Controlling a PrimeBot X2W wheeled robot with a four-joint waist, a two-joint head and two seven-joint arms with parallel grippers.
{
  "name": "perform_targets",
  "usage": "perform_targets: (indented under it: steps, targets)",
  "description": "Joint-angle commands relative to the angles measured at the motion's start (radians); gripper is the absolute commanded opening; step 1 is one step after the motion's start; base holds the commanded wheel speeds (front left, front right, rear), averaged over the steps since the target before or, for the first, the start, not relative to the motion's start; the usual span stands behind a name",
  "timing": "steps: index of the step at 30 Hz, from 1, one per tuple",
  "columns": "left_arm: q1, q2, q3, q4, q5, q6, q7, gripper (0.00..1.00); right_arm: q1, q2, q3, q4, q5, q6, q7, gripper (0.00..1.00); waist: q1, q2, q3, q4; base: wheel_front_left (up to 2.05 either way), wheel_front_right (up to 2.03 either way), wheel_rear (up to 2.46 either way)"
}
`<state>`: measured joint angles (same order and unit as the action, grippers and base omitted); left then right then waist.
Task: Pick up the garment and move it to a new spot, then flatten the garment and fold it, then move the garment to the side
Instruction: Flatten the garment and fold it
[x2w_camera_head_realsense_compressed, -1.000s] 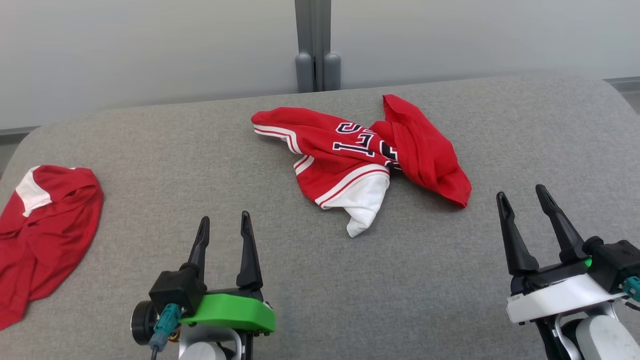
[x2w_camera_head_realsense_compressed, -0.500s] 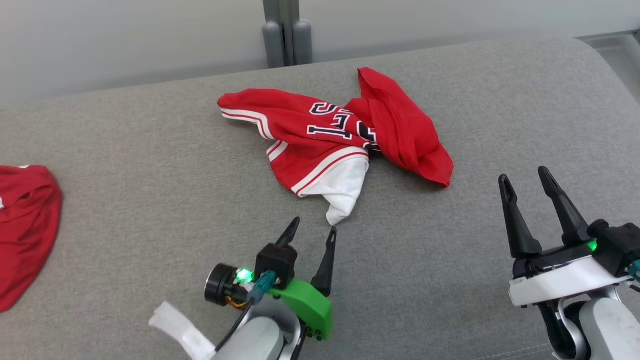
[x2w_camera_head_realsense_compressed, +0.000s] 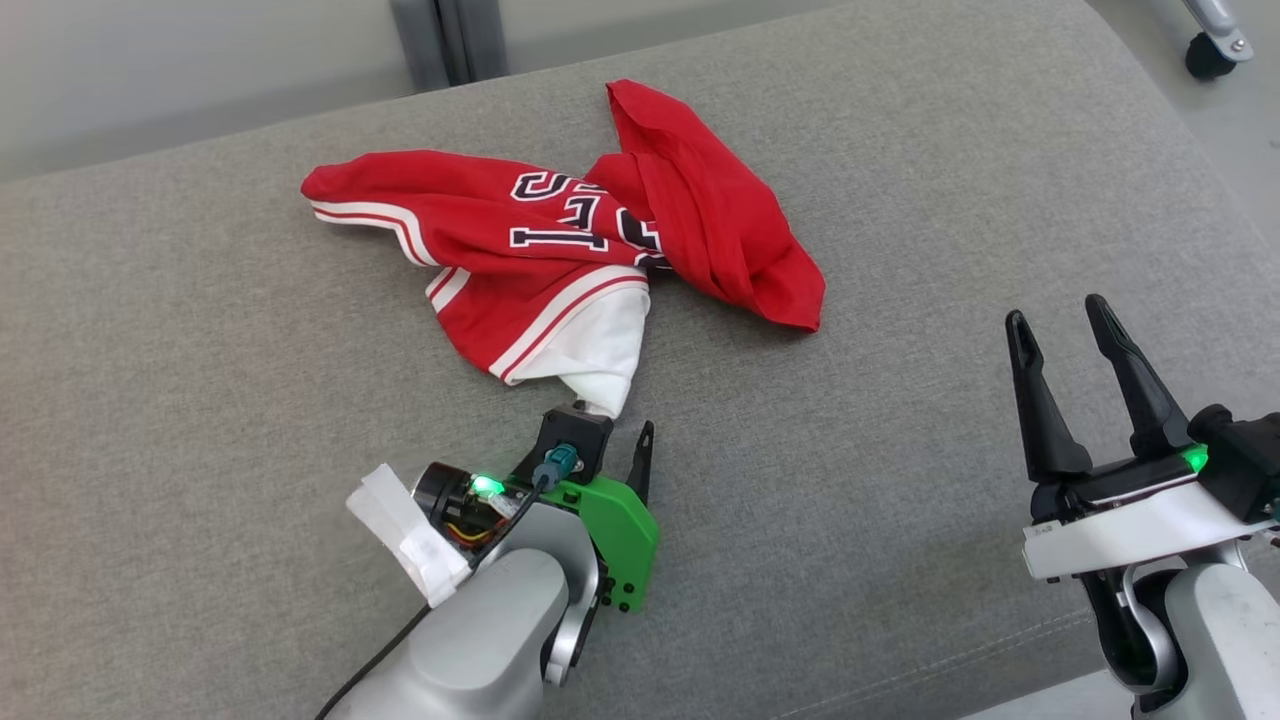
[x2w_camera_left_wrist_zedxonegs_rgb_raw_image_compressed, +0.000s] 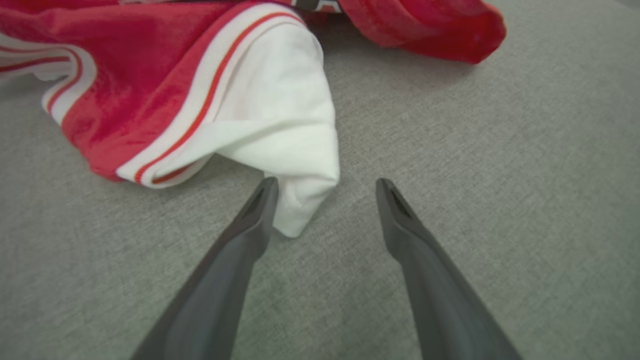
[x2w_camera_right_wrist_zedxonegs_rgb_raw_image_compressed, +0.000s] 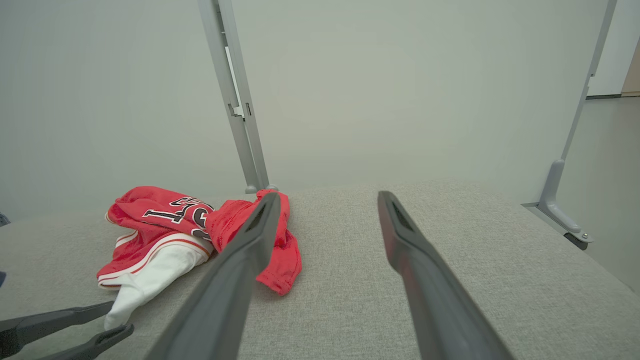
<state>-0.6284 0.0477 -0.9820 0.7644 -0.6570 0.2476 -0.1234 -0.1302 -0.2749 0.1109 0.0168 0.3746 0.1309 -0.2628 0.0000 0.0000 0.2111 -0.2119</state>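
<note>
1. Nearest, at the right edge of the grey fabric-covered surface (x2w_camera_head_realsense_compressed: 200, 400), the right gripper (x2w_camera_head_realsense_compressed: 1057, 312) hangs with its two dark fingers spread wide and nothing between them. It is well apart from the garment and points toward the far side.
2. Near the middle, a little left, the left gripper (x2w_camera_head_realsense_compressed: 620, 425) on its green mount is tipped down toward the surface. Its jaws stand wide and grip nothing.
3. In the left wrist view, the left gripper (x2w_camera_left_wrist_zedxonegs_rgb_raw_image_compressed: 326, 182) has the garment's white corner lying in the gap between its fingers. The corner sits just beside the inner face of one finger (x2w_camera_left_wrist_zedxonegs_rgb_raw_image_compressed: 250, 225); whether it touches cannot be told. The other finger has bare grey fabric in front of it.
4. Just beyond lies the garment (x2w_camera_head_realsense_compressed: 480, 215), a red jersey with white-and-red striped trim, dark outlined lettering and a white panel. It is crumpled in a heap on the middle of the surface, its white corner nearest and a plain red fold trailing to the right.
5. The right wrist view shows the jersey (x2w_camera_right_wrist_zedxonegs_rgb_raw_image_compressed: 150, 225) left of the right gripper (x2w_camera_right_wrist_zedxonegs_rgb_raw_image_compressed: 329, 195), with the left gripper (x2w_camera_right_wrist_zedxonegs_rgb_raw_image_compressed: 120, 316) low at its near side.
6. At the far edge behind the jersey a grey post (x2w_camera_head_realsense_compressed: 440, 40) rises against a pale wall (x2w_camera_right_wrist_zedxonegs_rgb_raw_image_compressed: 400, 75).
7. Far right, off the surface, a black castor (x2w_camera_head_realsense_compressed: 1210, 55) stands on the floor.
</note>
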Motion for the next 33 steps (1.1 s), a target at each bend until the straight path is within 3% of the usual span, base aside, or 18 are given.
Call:
perform_targets:
  steps: [1, 2, 3, 9, 14, 19, 25, 29, 33]
  targets:
    - [-0.022, 0.005, -0.011, 0.014, -0.028, 0.007, -0.006, 0.87, -0.013, 0.004, -0.002, 0.004, -0.006, 0.0, -0.004, 1.0, 0.0, 0.0, 0.012, -0.015, 0.0, 0.0, 0.0]
    - [-0.025, 0.006, -0.014, 0.019, -0.05, 0.009, -0.013, 0.38, -0.013, 0.005, -0.003, 0.004, -0.007, 0.0, -0.004, 1.0, 0.0, 0.0, 0.011, -0.015, 0.0, 0.0, 0.0]
    - [-0.032, 0.006, -0.018, 0.024, -0.07, 0.011, -0.026, 0.0, -0.012, 0.007, -0.003, 0.005, -0.008, 0.0, -0.004, 1.0, 0.0, 0.0, 0.01, -0.014, 0.0, 0.0, 0.0]
    - [-0.06, 0.006, -0.04, 0.028, -0.159, 0.027, -0.11, 0.0, -0.003, 0.009, -0.01, 0.003, -0.016, 0.0, -0.004, 1.0, 0.0, 0.0, -0.002, 0.023, 0.0, 0.0, 0.0]
    - [-0.054, 0.005, 0.058, -0.023, -0.205, 0.038, -0.143, 0.0, 0.015, 0.008, 0.001, 0.006, -0.028, 0.0, -0.004, 1.0, 0.0, 0.0, -0.039, 0.068, 0.0, 0.0, 0.0]
    - [0.06, 0.03, 0.319, -0.216, -0.046, 0.051, -0.141, 0.0, 0.039, 0.017, 0.002, 0.014, -0.039, 0.0, -0.004, 1.0, 0.0, 0.0, -0.085, 0.123, 0.0, 0.0, 0.0]
    - [0.241, 0.031, 0.571, -0.446, 0.135, 0.017, -0.142, 0.0, 0.068, 0.032, 0.003, 0.033, -0.054, 0.0, -0.004, 1.0, 0.0, 0.0, -0.135, 0.189, 0.0, 0.0, 0.0]
    - [0.352, 0.018, 0.666, -0.516, 0.198, -0.017, -0.142, 0.0, 0.078, 0.051, 0.013, 0.044, -0.062, 0.0, -0.004, 1.0, 0.0, 0.0, -0.161, 0.214, 0.0, 0.0, 0.0]
    - [0.439, 0.011, 0.725, -0.496, 0.23, -0.017, -0.142, 0.0, 0.083, 0.064, 0.027, 0.055, -0.071, 0.0, -0.004, 1.0, 0.0, 0.0, -0.176, 0.223, 0.0, 0.0, 0.0]
